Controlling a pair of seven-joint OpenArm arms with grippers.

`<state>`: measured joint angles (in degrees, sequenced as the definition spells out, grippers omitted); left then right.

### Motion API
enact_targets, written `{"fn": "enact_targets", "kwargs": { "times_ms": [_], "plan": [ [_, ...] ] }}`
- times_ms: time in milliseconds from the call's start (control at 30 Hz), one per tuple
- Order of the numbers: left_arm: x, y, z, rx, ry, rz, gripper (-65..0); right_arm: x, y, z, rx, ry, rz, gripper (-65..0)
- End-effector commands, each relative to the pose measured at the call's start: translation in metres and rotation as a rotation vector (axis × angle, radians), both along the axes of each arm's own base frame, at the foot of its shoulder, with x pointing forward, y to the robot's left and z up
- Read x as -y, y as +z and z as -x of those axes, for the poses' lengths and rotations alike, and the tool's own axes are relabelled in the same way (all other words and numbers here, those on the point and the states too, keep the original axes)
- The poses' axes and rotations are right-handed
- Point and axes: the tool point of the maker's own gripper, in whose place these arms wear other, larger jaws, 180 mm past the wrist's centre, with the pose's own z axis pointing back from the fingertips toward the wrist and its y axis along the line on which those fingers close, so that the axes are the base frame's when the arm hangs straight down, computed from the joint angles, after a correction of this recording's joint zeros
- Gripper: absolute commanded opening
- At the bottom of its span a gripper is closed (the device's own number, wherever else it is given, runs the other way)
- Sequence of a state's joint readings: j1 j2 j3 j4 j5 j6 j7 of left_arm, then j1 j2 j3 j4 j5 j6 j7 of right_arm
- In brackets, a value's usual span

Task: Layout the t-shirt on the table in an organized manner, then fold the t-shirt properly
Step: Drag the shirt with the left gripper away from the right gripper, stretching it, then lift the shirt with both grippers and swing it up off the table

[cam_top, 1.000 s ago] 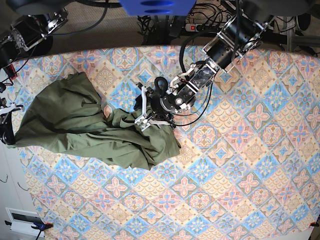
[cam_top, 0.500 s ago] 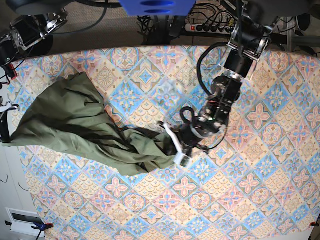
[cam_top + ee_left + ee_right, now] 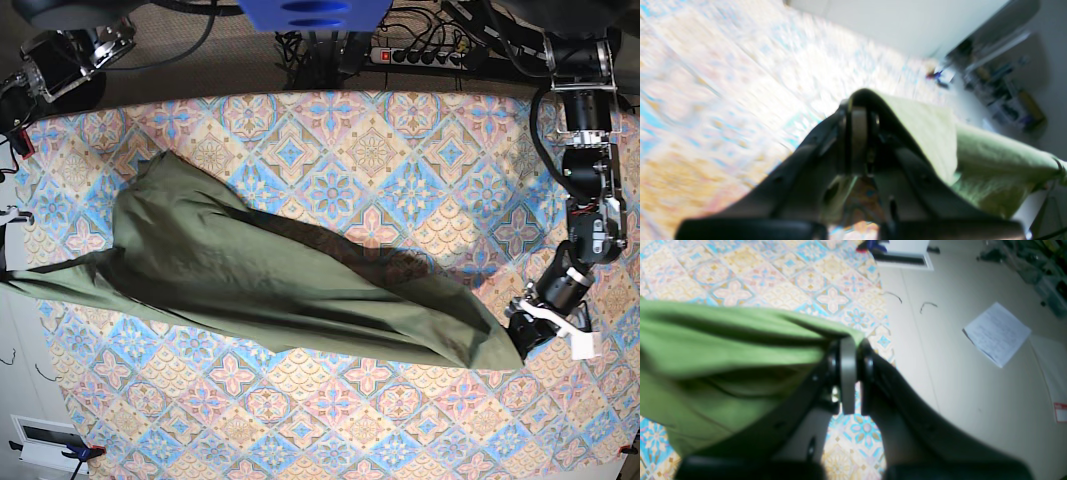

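The left arm reaches down the table's right side, its left gripper (image 3: 527, 338) clamped shut on the t-shirt (image 3: 290, 290) corner. At the opposite edge, the right gripper (image 3: 850, 350) is also closed, pinching the shirt's other end; its arm is mostly out of view.

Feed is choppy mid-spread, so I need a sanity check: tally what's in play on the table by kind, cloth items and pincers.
Olive-green t-shirt, stretched across the patterned table: 1
Pincers shut on the t-shirt: 2, left pincer at one end, right pincer at the other, by the table's edge
Total: 3
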<state>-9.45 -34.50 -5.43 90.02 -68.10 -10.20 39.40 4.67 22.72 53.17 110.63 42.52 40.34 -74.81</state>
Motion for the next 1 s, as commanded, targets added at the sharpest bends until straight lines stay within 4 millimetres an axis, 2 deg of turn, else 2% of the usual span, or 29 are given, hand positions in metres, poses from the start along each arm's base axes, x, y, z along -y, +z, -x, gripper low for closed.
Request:
{"fn": "enact_targets", "kwargs": {
  "times_ms": [0, 67, 167, 267, 333, 400, 467, 500, 567, 633, 767, 900, 967],
  "plan": [
    [-0.017, 0.026, -0.002, 0.069, 0.039, -0.001, -65.0, 0.012, 0.028, 0.001, 0.081, -0.032, 0.035, -64.6],
    [-0.02, 0.031, 0.001, 0.073, 0.031, -0.014, -65.0, 0.018, 0.038, 0.002, 0.121, -0.057, 0.03, -64.6],
    [-0.015, 0.036, 0.016, 0.078, -0.009, -0.084, -65.0, 0.026, 0.043, 0.007, 0.141, -0.087, 0.026, -64.6],
    [0.0, 0.023, 0.046, 0.034, -0.086, -0.174, -65.0, 0.022, 0.047, 0.008, 0.166, -0.067, 0.01, -64.6],
    [0.011, 0.005, 0.069, -0.008, -0.131, -0.263, -65.0, 0.014, 0.047, 0.007, 0.176, -0.028, -0.016, -64.6],
    [0.016, -0.015, 0.088, -0.046, -0.163, -0.381, -65.0, 0.008, 0.035, 0.011, 0.144, -0.01, -0.036, -64.6],
    [0.019, -0.042, 0.108, -0.117, -0.213, -0.508, -64.8, 0.005, 0.026, 0.013, 0.124, -0.004, -0.05, -64.6],
    [0.021, -0.058, 0.12, -0.161, -0.246, -0.582, -62.7, 0.004, 0.022, 0.015, 0.109, -0.004, -0.054, -64.6],
    [0.017, -0.092, 0.142, -0.26, -0.309, -0.748, -59.2, 0.001, 0.014, 0.017, 0.088, 0.001, -0.061, -64.6],
    [0.012, -0.114, 0.157, -0.321, -0.345, -0.855, -57.4, 0.001, 0.01, 0.019, 0.071, 0.001, -0.061, -64.6],
    [-0.003, -0.141, 0.181, -0.391, -0.385, -1.034, -56.9, 0.001, 0.004, 0.023, 0.047, 0.001, -0.059, -64.6],
    [-0.01, -0.147, 0.188, -0.408, -0.384, -1.085, -57.2, 0.001, 0.003, 0.024, 0.042, 0.002, -0.059, -64.6],
    [-0.004, -0.148, 0.189, -0.406, -0.384, -1.06, -57.2, -0.001, 0.002, 0.023, 0.04, 0.006, -0.059, -64.6]
  ]
}}
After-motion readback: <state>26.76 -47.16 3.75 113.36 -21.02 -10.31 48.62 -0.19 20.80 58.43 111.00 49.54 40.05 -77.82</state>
